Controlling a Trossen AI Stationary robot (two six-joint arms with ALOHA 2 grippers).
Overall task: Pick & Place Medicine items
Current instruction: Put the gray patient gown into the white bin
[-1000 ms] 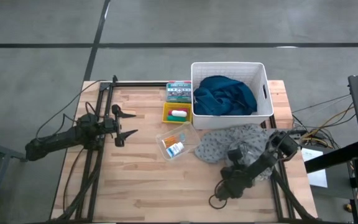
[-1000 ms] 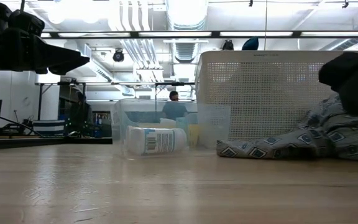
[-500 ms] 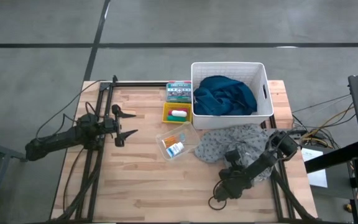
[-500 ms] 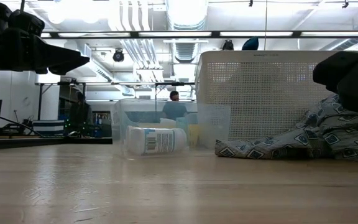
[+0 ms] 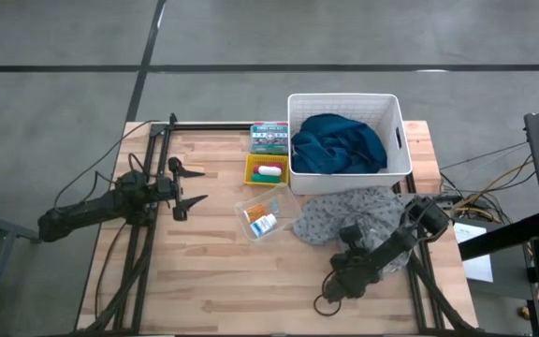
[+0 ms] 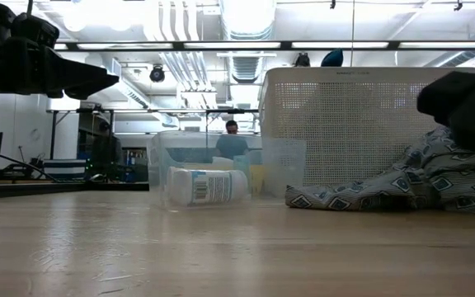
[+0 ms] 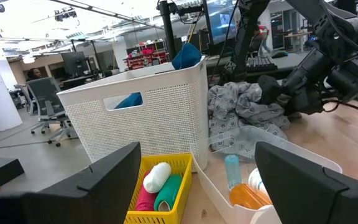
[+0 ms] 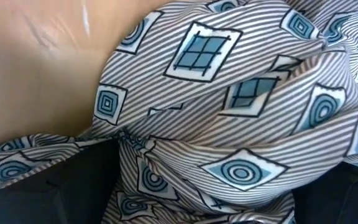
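The medicine items sit in two trays. A yellow tray [image 5: 268, 171] [image 7: 160, 186] holds a white, a red and a green tube. A clear container [image 5: 263, 217] [image 6: 213, 169] holds an orange pack [image 7: 247, 194] and a white-and-blue bottle [image 6: 209, 186] lying on its side. My left gripper [image 5: 197, 185] [image 7: 197, 186] hovers open to the left of both trays and touches nothing. My right gripper [image 5: 352, 234] [image 8: 204, 180] is down on the grey patterned cloth [image 5: 344, 211] [image 6: 386, 186]. Its fingers stand wide apart with cloth bulging between them. My right gripper comes down into the grey cloth from above, near its near edge [image 8: 166, 143]. A bunched mound of several folds fills the wide gap between the fingers [image 8: 48, 186]. The cloth lies on the table and creases gather beside one finger. The fingertips are hidden by cloth.
A white perforated basket [image 5: 349, 136] [image 6: 353, 124] holding a dark blue cloth [image 5: 338, 145] stands at the far right, just beyond the grey cloth. A green box [image 5: 269, 138] lies behind the yellow tray. Bare wood spreads along the near side [image 5: 223, 281]. A person shows in the room beyond [image 6: 232, 140].
My right gripper has shifted a little over the grey cloth, and the folds under it have moved slightly with it. The cloth's spread on the table stays much the same.
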